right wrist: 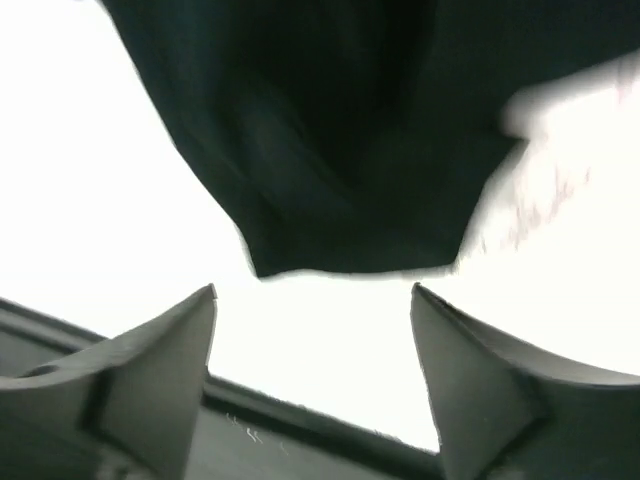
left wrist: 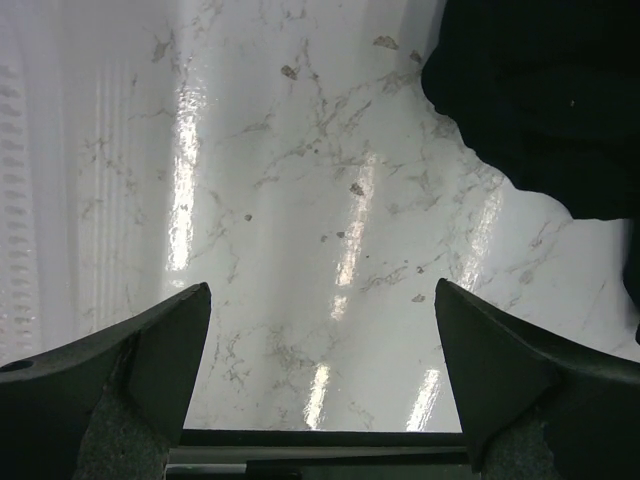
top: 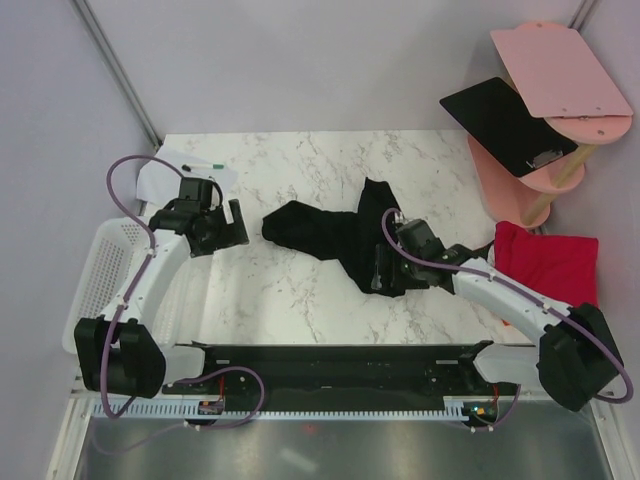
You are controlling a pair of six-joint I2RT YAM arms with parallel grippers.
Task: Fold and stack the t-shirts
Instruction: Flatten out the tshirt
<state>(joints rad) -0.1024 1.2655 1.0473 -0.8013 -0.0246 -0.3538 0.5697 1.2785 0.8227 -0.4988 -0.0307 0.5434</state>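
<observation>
Flattening stage, I judge: the black t-shirt [top: 320,232] lies bunched, left gripper [top: 237,216] at its 9 o'clock, right gripper [top: 384,270] at 5 o'clock, both with jaws spread and empty; next, each must pinch an edge.

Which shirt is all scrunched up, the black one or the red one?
The black t-shirt, bunched up in the middle; the red t-shirt lies flat at the right edge.

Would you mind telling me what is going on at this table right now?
Two robot arms are working on a crumpled black t-shirt lying on the marble table. The left gripper hovers with its jaws open beside the shirt's left end. The right gripper is at the shirt's near edge, jaws apart with no cloth between them. Nothing is held, and the shirt is not yet folded. A red t-shirt lies off to the right.
</observation>
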